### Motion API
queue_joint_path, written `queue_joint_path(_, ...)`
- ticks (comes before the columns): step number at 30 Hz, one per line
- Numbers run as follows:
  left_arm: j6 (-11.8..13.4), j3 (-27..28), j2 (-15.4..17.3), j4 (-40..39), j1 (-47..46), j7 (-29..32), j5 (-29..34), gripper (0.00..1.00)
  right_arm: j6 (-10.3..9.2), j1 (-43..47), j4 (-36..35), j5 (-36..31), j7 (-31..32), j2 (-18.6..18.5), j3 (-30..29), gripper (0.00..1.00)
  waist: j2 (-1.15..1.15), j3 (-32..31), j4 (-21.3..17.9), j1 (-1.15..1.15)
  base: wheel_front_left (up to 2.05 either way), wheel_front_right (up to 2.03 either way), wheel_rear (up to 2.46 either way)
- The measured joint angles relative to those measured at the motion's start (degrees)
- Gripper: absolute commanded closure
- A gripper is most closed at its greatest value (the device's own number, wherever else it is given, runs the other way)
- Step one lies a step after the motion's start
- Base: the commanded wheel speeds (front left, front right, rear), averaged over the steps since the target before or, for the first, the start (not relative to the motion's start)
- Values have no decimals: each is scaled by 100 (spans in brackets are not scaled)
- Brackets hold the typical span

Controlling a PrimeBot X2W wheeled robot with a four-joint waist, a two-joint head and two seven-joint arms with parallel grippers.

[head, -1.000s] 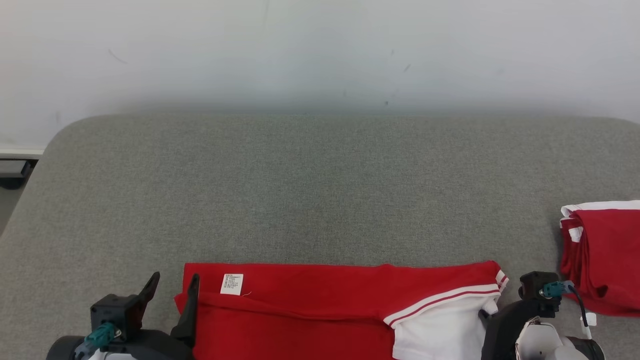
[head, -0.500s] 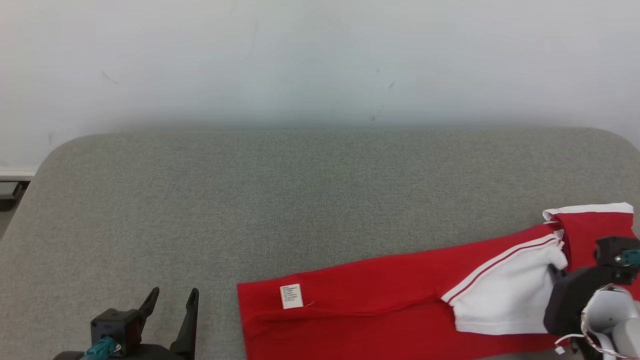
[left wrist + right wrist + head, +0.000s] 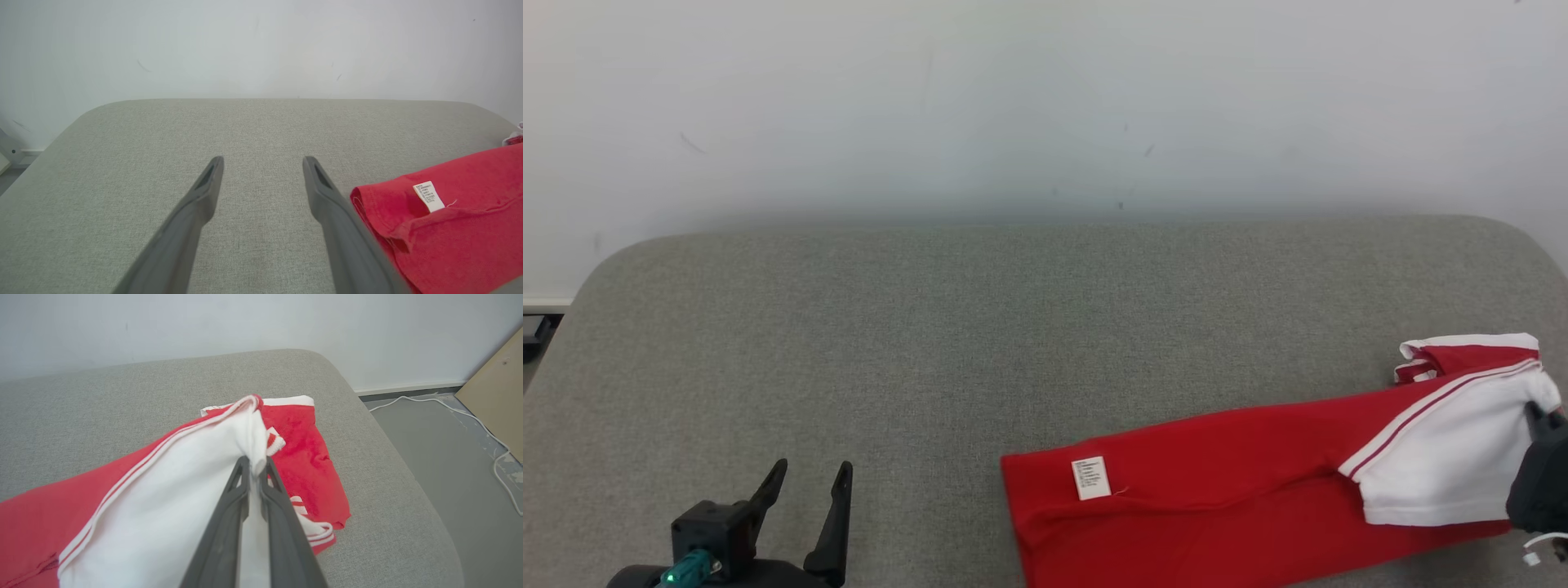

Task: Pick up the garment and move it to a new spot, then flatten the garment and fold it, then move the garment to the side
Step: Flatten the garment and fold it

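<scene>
While in the right claw (image 3: 255, 461), garment (image 3: 1217, 482) over a folded shirt (image 3: 302, 437) (red).

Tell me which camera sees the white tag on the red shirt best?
The left wrist view: the tag looks biggest and clearest there. The head view shows it small. The right wrist view faces the white end of the shirt.

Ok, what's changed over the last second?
The right gripper, shut on the white end of the folded red garment, dragged it to the robot's right, partly over the other folded garment, away from the left gripper. Left gripper stayed open; right stayed shut.
</scene>
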Motion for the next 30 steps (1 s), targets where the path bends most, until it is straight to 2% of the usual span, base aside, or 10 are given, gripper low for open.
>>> queue_joint_path(4,1,-43,-5,-26,0,0,0,0,0,68,-356,-113,114,2,-100,100,0,0,8,0,0,0,0)
queue_joint_path(7,1,-66,-24,-37,1,2,0,0,-2,98,-601,-148,259,159,-16,100,0,6,13,0,0,0,0)
queue_joint_path(13,1,-76,-27,-48,1,14,0,0,-2,114,-1237,-191,572,564,571,100,0,28,26,0,0,0,0)
queue_joint_path(20,1,-86,-35,-52,-2,59,0,0,-2,107,-1658,-391,959,840,1305,100,0,77,52,0,0,0,0)
queue_joint_path(25,1,-82,-35,-51,-13,60,-1,0,11,53,-1789,-463,1198,1112,1856,100,0,116,74,0,0,0,0)
queue_joint_path(30,2,-84,-44,-51,-35,79,-1,0,25,-109,-1682,-485,1362,1533,2324,100,0,161,93,0,0,0,0)
